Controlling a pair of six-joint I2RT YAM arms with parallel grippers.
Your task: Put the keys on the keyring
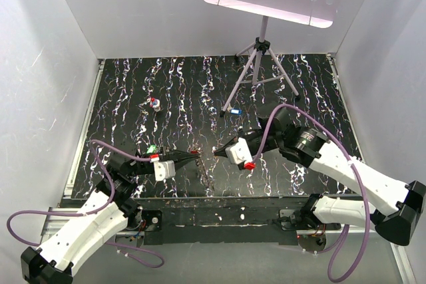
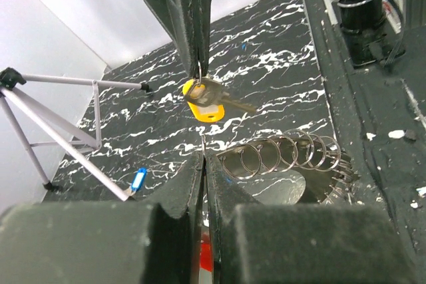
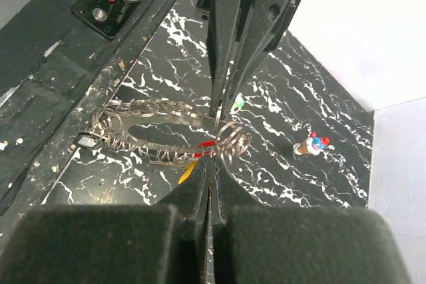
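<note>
Beside the keyring (image 2: 286, 187) the right gripper (image 2: 198, 64) seemingly pinches a yellow key (image 2: 203, 101)

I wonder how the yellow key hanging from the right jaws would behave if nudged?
The yellow key hangs from a small loop pinched by the right gripper, so it would probably swing and twist freely. It looks thin, likely light. Its smooth blade might skid off the coiled keyring.

My black, white-veined table (image 1: 133, 84) carries a grey tripod (image 1: 262, 46), a blue key (image 1: 234, 110) just beside its foot, and a small figurine (image 1: 156, 104) farther left.
</note>
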